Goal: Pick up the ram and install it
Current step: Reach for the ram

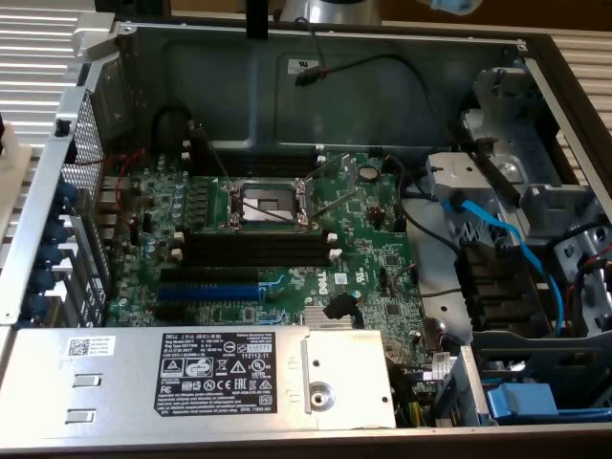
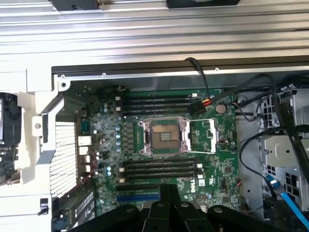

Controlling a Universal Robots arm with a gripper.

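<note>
My gripper (image 2: 169,193) hangs above the open computer case with its dark fingers pressed together and nothing between them. Below it lies the green motherboard (image 2: 217,164) with the silver CPU socket (image 2: 164,135) in the middle. Long black memory slots with white end clips run on both sides of the socket (image 2: 157,104) (image 2: 159,169). In the exterior view the nearer slots (image 1: 253,251) stand bare beside the socket (image 1: 268,201). The ram is out of view.
A blue expansion slot (image 1: 206,290) lies beside the black slots. The grey power supply (image 1: 191,373) covers the case's near side. Blue cables (image 1: 497,229) and drive bays fill the exterior view's right. A white fixture (image 2: 29,121) stands outside the case wall.
</note>
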